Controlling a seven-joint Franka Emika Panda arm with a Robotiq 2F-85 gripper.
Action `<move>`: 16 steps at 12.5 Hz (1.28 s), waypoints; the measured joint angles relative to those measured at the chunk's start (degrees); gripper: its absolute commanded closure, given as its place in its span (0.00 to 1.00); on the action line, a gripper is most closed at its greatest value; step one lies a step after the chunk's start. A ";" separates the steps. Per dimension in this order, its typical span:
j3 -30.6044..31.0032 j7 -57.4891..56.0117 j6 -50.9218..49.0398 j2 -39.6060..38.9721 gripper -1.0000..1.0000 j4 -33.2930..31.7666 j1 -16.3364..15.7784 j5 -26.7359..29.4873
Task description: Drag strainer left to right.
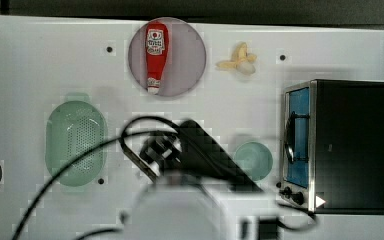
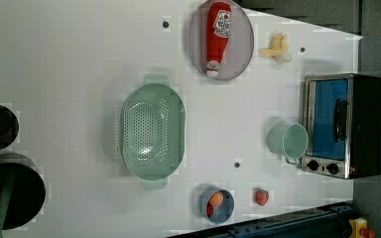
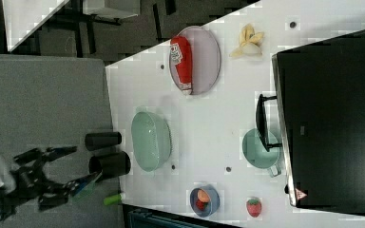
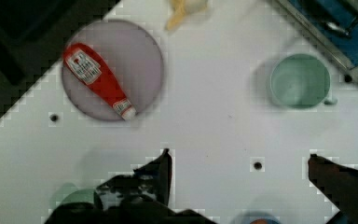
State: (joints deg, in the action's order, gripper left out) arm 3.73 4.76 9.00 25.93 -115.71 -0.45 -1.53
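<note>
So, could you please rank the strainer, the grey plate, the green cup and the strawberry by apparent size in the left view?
1. strainer
2. grey plate, a little smaller than the strainer
3. green cup
4. strawberry, clearly the smallest

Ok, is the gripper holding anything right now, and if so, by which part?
Nothing is held. The gripper is open with bare table between its fingers, and the strainer sits apart on the table, untouched.
</note>
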 measured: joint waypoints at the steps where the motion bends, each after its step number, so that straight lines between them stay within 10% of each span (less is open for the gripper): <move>1: 2.02 2.16 -0.11 -2.77 0.00 -0.22 -0.45 0.01; 11: 29.59 45.71 22.44 -29.40 0.00 -6.04 -4.52 1.00; 16: 30.29 63.00 39.59 -44.97 0.00 -8.06 -4.93 0.66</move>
State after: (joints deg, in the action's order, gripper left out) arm 34.02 67.76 48.60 -19.04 -123.77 -5.38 -0.87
